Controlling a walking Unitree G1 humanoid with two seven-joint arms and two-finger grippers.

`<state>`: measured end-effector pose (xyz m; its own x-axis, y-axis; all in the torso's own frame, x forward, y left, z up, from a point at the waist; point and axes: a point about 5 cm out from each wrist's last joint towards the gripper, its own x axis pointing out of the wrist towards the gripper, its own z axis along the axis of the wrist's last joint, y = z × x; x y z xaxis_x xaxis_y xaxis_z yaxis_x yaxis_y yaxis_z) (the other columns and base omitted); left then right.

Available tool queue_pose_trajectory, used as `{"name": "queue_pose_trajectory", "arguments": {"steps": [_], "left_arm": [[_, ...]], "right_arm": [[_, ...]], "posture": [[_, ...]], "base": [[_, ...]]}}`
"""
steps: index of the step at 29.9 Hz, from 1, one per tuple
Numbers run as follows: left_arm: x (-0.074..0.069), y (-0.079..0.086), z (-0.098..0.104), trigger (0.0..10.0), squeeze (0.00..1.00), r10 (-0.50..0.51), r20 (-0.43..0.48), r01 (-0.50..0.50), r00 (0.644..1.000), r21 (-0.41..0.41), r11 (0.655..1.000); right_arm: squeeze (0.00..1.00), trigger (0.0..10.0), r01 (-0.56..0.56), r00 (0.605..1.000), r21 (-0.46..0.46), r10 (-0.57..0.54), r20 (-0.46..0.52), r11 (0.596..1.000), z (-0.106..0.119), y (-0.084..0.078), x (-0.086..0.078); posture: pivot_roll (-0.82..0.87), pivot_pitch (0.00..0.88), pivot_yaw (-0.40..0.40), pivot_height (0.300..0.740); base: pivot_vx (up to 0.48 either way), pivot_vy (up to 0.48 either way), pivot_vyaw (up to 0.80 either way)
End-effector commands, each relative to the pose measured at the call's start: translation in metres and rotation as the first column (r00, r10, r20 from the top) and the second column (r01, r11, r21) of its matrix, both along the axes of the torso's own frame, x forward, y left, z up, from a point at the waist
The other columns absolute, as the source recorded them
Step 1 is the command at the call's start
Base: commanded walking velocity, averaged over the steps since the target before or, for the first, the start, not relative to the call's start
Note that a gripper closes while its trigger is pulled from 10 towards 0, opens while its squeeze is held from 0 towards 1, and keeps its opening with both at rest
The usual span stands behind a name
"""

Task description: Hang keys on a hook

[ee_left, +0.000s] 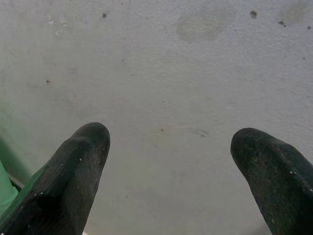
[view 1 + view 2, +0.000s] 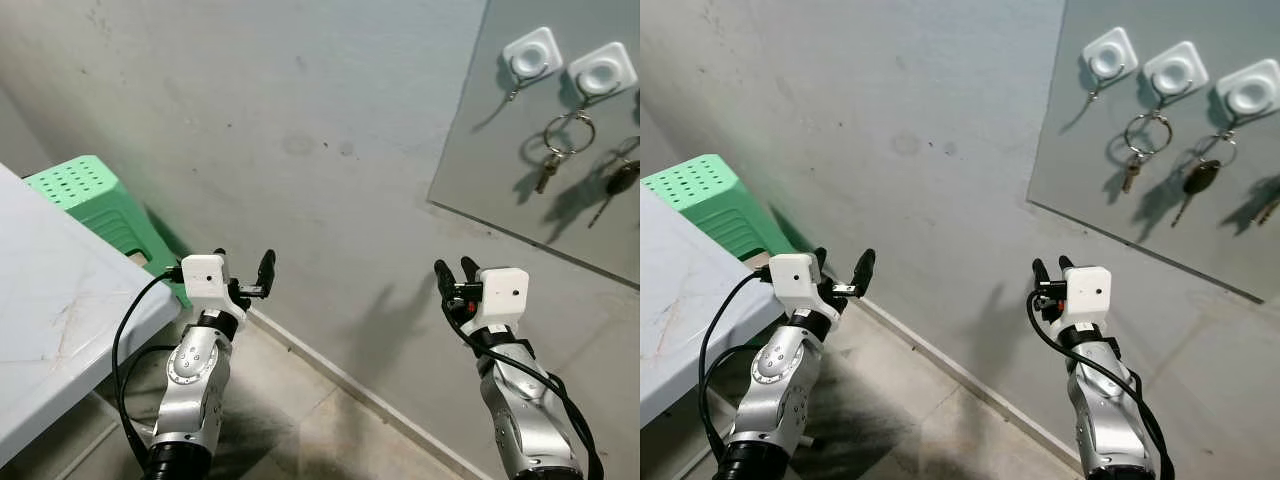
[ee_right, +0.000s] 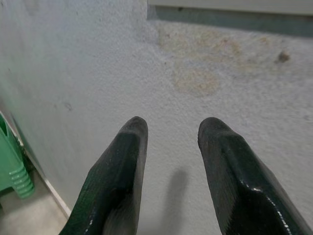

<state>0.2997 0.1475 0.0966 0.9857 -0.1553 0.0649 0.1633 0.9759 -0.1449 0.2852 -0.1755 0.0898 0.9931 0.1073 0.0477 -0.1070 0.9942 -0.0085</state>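
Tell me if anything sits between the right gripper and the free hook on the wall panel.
Nothing visible does. The right gripper hangs below the panel with its jaws apart and nothing in them, bare wall between. The leftmost hook carries nothing; the next hook already holds keys.

A plain home corner: bare grey plaster wall (image 2: 300,110), adhesive key hooks (image 2: 1176,72) at two o'clock, green plastic stool (image 2: 90,195) at nine.

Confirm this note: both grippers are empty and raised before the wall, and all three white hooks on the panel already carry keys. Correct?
Not quite. In the right eye view, the leftmost hook is bare; the other two hooks carry keys. Both grippers are indeed empty.
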Motion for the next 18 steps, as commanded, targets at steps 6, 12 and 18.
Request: {"name": "queue_pose_trajectory", "arguments": {"steps": [6, 12, 18], "left_arm": [[-0.0021, -0.0006, 0.0018, 10.0, 0.00, 0.000, 0.004, 0.000, 1.000, 0.012, 1.000], [-0.0030, -0.0002, 0.0016, 10.0, 0.00, 0.005, 0.002, -0.005, 1.000, 0.012, 1.000], [-0.0045, 0.0008, 0.0011, 10.0, 0.00, 0.009, 0.002, -0.009, 1.000, 0.011, 1.000]], "right_arm": [[0.00, 10.0, -0.019, 1.000, -0.003, 0.019, 0.012, 1.000, 0.0046, 0.0005, -0.0008], [0.00, 10.0, -0.024, 1.000, -0.003, 0.024, 0.008, 1.000, 0.0045, -0.0008, -0.0013], [0.00, 10.0, -0.033, 0.999, -0.005, 0.033, 0.004, 0.999, 0.0041, -0.0013, -0.0013]], "posture": [[-0.03, 0.000, -0.020, 0.740], [-0.03, 0.000, -0.026, 0.740], [-0.03, 0.000, -0.031, 0.740]], "base": [[0.000, 0.000, 0.80], [0.000, 0.000, 0.80], [0.000, 0.000, 0.80]]}}
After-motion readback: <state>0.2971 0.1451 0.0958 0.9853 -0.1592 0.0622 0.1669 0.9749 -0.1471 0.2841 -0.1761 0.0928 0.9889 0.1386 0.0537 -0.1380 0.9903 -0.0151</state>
